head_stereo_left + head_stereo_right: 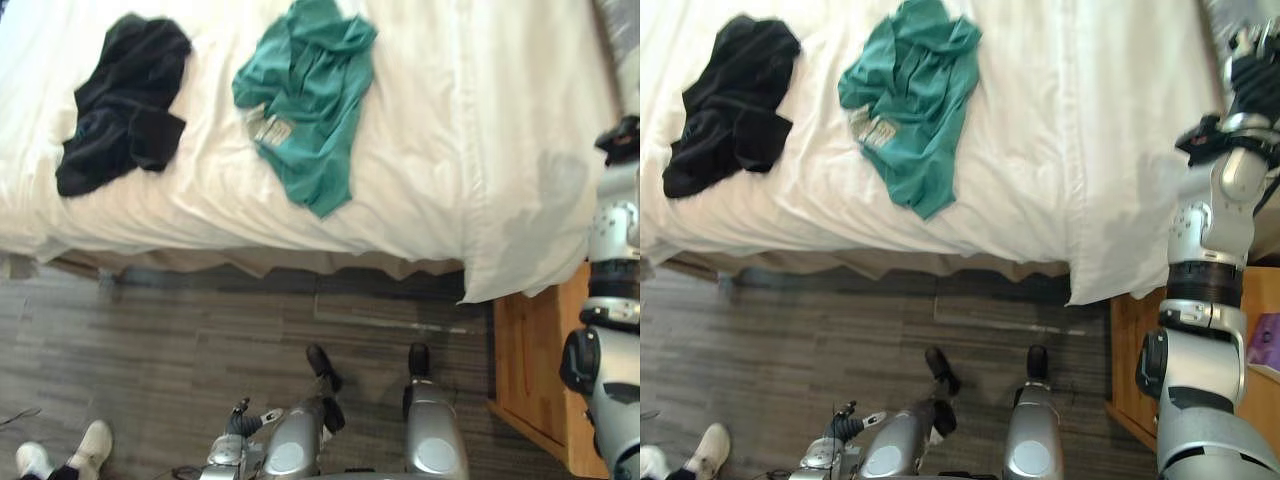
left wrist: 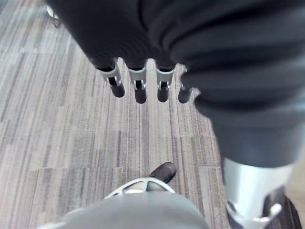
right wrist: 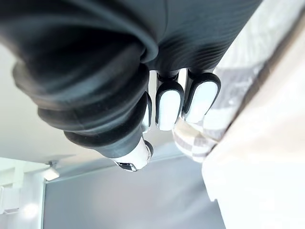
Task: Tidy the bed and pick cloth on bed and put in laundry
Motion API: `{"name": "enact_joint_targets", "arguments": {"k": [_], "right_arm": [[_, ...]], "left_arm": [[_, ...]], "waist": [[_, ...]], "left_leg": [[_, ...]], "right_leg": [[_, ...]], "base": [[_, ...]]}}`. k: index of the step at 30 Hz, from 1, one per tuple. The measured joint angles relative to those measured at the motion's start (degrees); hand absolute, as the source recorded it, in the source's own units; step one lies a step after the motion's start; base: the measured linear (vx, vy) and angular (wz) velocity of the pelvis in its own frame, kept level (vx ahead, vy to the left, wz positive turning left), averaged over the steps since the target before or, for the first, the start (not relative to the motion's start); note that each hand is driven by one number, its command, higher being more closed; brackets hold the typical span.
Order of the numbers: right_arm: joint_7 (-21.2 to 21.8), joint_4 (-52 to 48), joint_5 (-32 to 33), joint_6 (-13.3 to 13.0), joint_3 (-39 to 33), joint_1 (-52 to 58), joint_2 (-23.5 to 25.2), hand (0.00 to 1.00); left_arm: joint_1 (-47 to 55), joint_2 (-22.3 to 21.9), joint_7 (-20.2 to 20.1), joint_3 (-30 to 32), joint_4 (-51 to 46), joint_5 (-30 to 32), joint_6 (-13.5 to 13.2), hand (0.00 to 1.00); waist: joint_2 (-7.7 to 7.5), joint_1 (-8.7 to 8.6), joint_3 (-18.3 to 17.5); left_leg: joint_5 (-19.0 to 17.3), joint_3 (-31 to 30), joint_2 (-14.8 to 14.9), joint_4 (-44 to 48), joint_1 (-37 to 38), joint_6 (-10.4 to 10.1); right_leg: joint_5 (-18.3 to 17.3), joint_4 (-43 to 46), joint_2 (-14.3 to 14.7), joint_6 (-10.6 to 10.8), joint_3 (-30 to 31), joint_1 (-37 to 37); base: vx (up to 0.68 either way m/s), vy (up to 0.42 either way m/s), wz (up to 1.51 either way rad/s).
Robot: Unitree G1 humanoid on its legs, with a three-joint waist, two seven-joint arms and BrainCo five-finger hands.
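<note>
Two garments are lying on the white bed [image 1: 450,150], well apart from each other. The black cloth [image 1: 120,100] is sitting crumpled towards the robot's left end of the bed. The teal cloth [image 1: 305,100] is lying bunched near the middle, its lower part trailing towards the near edge. Neither is being touched by a hand.

The right hand [image 1: 1252,70] is being held raised at the bed's right end, above the sheet and well away from both garments. In its wrist view the fingers [image 3: 169,107] are hanging relaxed and close together, gripping nothing.

The left hand [image 1: 240,418] is hanging low beside the robot, over the grey plank floor [image 1: 200,340]. Its fingers [image 2: 138,88] are pointing straight down, unclenched and carrying nothing.

A wooden nightstand [image 1: 530,370] is standing just beside the bed's right corner. A person's white shoes [image 1: 92,442] are showing on the floor at the robot's left.
</note>
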Motion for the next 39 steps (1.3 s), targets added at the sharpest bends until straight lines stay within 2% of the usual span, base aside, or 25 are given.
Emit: {"name": "enact_joint_targets", "arguments": {"k": [2, 5, 6, 8, 9, 13, 15, 17, 19, 20, 21, 22, 23, 24, 25, 27, 28, 30, 32, 33, 35, 39], "right_arm": [[-1.3, 4.3, -0.1, -0.8, 0.5, -2.2, 0.0, 1.00], [-2.9, 11.1, -0.6, -0.5, 0.4, -1.6, 0.0, 1.00], [-2.9, 12.3, -0.8, -0.5, 0.4, -0.9, 0.0, 1.00], [-2.4, 10.3, -3.3, -2.9, -1.4, 1.9, 0.0, 1.00], [-2.3, 10.1, -3.6, -2.9, -2.0, 2.2, 0.0, 1.00], [-0.5, 8.8, -4.3, -4.4, -8.2, 4.6, 4.1, 1.00], [0.5, 6.5, -4.2, -5.1, -10.6, 6.4, 7.0, 1.00], [1.8, 3.5, -4.1, -5.2, -13.0, 10.5, 11.6, 1.00], [2.8, 0.8, -3.9, -5.2, -15.2, 17.7, 18.6, 1.00], [2.7, 0.7, -3.1, -4.4, -16.8, 22.2, 21.7, 1.00], [2.2, 3.7, -2.2, -1.4, -18.7, 29.1, 25.1, 1.00], [1.5, 7.2, -2.1, 1.0, -19.3, 34.6, 27.2, 1.00], [1.1, 12.1, -2.3, 4.4, -19.7, 41.0, 29.7, 1.00], [0.9, 13.8, -2.6, 5.8, -19.8, 44.4, 31.1, 1.00], [0.8, 15.8, -4.3, 8.3, -19.6, 50.6, 34.8, 1.00], [1.0, 16.4, -8.2, 10.4, -17.8, 58.0, 38.5, 1.00], [1.6, 15.6, -10.7, 10.5, -17.4, 60.5, 38.9, 0.00], [2.0, 15.7, -16.1, 10.4, -12.2, 62.4, 37.9, 0.00], [3.0, 16.1, -25.6, 9.8, -6.7, 62.4, 36.5, 0.00], [3.1, 16.4, -27.5, 9.7, -6.0, 62.4, 36.2, 0.00], [3.5, 19.0, -35.2, 9.2, -3.9, 62.3, 34.7, 0.00], [4.1, 23.4, -39.6, 9.5, -2.8, 62.1, 33.3, 0.00]], "left_arm": [[-1.7, 0.0, 0.2, -2.3, 0.4, -0.9, -0.1, 0.00], [-4.9, -0.2, 1.1, -5.5, 1.3, -2.4, -0.4, 0.00], [-5.6, -0.2, 1.1, -5.9, 1.4, -2.7, -0.6, 0.00], [-8.6, -1.2, 1.2, -6.8, 2.1, -3.4, -1.2, 0.00], [-9.3, -1.6, 1.3, -7.4, 2.1, -3.8, -1.2, 0.00], [-11.2, -5.8, 1.2, -7.9, 1.9, -5.0, -1.8, 0.00], [-11.2, -6.6, 1.1, -6.2, 2.1, -5.0, -1.6, 0.00], [-10.7, -7.0, 1.2, -2.3, 2.2, -4.9, -1.0, 0.00], [-10.0, -6.9, 1.8, 2.8, 2.6, -4.9, -0.5, 0.00], [-9.9, -6.9, 2.3, 4.4, 2.6, -4.8, -0.3, 0.00], [-9.9, -7.0, 2.3, 5.6, 2.6, -4.8, 0.1, 0.00], [-9.9, -7.2, 2.3, 6.3, 2.5, -4.5, 0.1, 0.00], [-10.0, -7.7, 2.3, 7.6, 2.3, -4.2, 0.2, 0.00], [-10.1, -8.1, 2.3, 8.5, 2.1, -4.1, 0.2, 0.00], [-10.0, -8.3, 2.3, 10.2, 2.3, -2.9, 0.8, 0.00], [-9.9, -8.4, 2.3, 11.2, 2.4, -0.7, 1.6, 0.00], [-9.8, -8.4, 2.3, 11.9, 2.0, 1.4, 1.6, 0.00], [-9.8, -7.7, 2.2, 11.8, 1.4, 2.8, 1.5, 0.00], [-9.6, -6.8, 2.1, 11.6, 0.9, 4.5, 1.6, 0.00], [-9.4, -6.6, 2.1, 11.6, 0.9, 4.8, 1.6, 0.00], [-7.0, -6.0, 2.1, 11.0, 1.1, 7.0, 1.9, 0.00], [-4.0, -4.5, 2.1, 10.0, 2.3, 9.4, 2.7, 0.00]], "waist": [[1.58, 0.92, 0.7], [2.89, 2.33, 1.2], [2.90, 2.59, 1.2], [2.90, 3.17, 1.2], [2.90, 3.22, 1.2], [2.77, 3.15, 1.2], [1.99, 3.15, 1.1], [0.11, 2.68, 0.4], [-3.47, 1.55, -1.2], [-4.91, 1.24, -1.8], [-6.29, 0.72, -2.4], [-6.83, 0.13, -2.5], [-7.11, -0.06, -2.4], [-7.17, -0.06, -2.3], [-7.25, -0.86, -2.3], [-7.40, -2.18, -2.1], [-7.98, -2.58, -2.3], [-9.60, -2.69, -3.4], [-11.11, -2.82, -4.5], [-11.26, -2.87, -4.6], [-11.28, -2.85, -6.8], [-11.21, -2.68, -10.2]], "left_leg": [[0.5, 0.0, -0.5, 0.0, -3.0, -0.2], [1.0, 0.4, -1.3, -0.1, -6.7, -0.8], [1.0, 0.5, -1.3, -0.1, -7.5, -0.9], [1.5, 1.3, -1.6, -0.1, -9.8, -0.3], [1.5, 1.5, -1.7, -0.1, -10.0, -0.3], [0.7, 2.7, -2.0, 0.0, -10.1, -0.2], [0.5, 4.1, -2.0, 0.1, -10.0, 0.1], [0.2, 5.7, -2.0, 0.1, -9.5, 0.6], [-0.1, 7.3, -1.9, 0.1, -8.1, 1.0], [-0.4, 7.9, -1.9, 0.1, -7.0, 1.4], [-0.9, 8.2, -1.9, 0.1, -5.6, 1.6], [-1.3, 8.2, -1.9, 0.1, -4.5, 1.5], [-2.3, 8.6, -1.9, 0.1, -3.1, 1.1], [-2.5, 9.0, -2.0, 0.1, -2.5, 1.1], [-3.4, 10.1, -1.9, 0.0, -0.8, 0.5], [-4.4, 11.4, -1.6, 0.0, 3.0, -0.1], [-5.2, 11.9, -1.4, -0.2, 5.3, -0.2], [-6.0, 12.0, -0.9, 0.8, 7.3, -0.9], [-5.7, 10.5, -0.6, 0.5, 9.5, -1.2], [-5.4, 10.0, -0.6, 0.5, 10.0, -1.0], [-5.2, 8.1, -0.3, 0.3, 11.7, -1.2], [-5.5, 6.7, -0.3, 0.1, 14.7, -1.6]], "right_leg": [[0.0, 1.3, -0.7, 0.0, 0.1, -3.5], [-0.1, 3.0, -1.4, 0.1, 1.4, -8.6], [-0.1, 3.4, -1.4, 0.2, 1.6, -9.7], [-0.1, 4.6, -1.7, 0.2, 2.4, -12.9], [-0.2, 4.9, -1.8, 0.3, 2.7, -13.3], [-0.8, 5.5, -2.4, 1.2, 3.2, -14.1], [-1.0, 5.6, -2.5, 1.4, 4.1, -14.5], [-0.9, 5.8, -2.4, 1.3, 5.0, -14.9], [-0.9, 5.9, -2.2, 1.3, 6.2, -14.3], [-1.0, 5.7, -2.1, 1.3, 6.3, -13.3], [-1.4, 5.6, -2.1, 1.3, 6.3, -11.8], [-1.8, 5.5, -2.2, 1.4, 6.3, -10.6], [-2.2, 5.4, -2.3, 1.4, 6.2, -9.5], [-2.3, 5.3, -2.3, 1.4, 6.3, -8.9], [-2.3, 4.6, -2.2, 1.4, 6.6, -7.3], [-2.3, 3.3, -1.9, 1.5, 6.8, -3.2], [-2.4, 2.3, -1.8, 1.5, 6.8, -0.3], [-2.9, 1.7, -1.7, 1.3, 6.3, 2.2], [-3.5, 1.3, -1.5, 1.2, 4.6, 4.9], [-3.5, 1.0, -1.5, 1.2, 4.1, 5.8], [-3.5, -1.0, -1.4, 1.2, 2.2, 9.3], [-3.7, -3.4, -0.9, 1.5, 0.5, 14.1]], "base": [[0.02, -0.014, 0.09], [-0.01, -0.005, -0.03], [-0.02, -0.016, -0.06], [0.00, -0.026, -0.06], [0.00, 0.000, 0.00], [0.02, -0.005, -0.01], [0.05, -0.023, -0.18], [0.07, -0.042, -0.27], [0.11, -0.066, -0.30], [0.14, -0.077, -0.25], [0.15, -0.081, -0.14], [0.17, -0.100, -0.10], [0.14, -0.087, -0.11], [0.15, -0.093, -0.24], [0.15, -0.097, -0.28], [0.13, -0.101, -0.30], [0.09, -0.092, -0.25], [0.09, -0.084, -0.05], [0.12, -0.115, 0.23], [0.11, -0.132, 0.34], [0.11, -0.103, 0.30], [0.11, -0.068, 0.16]]}}
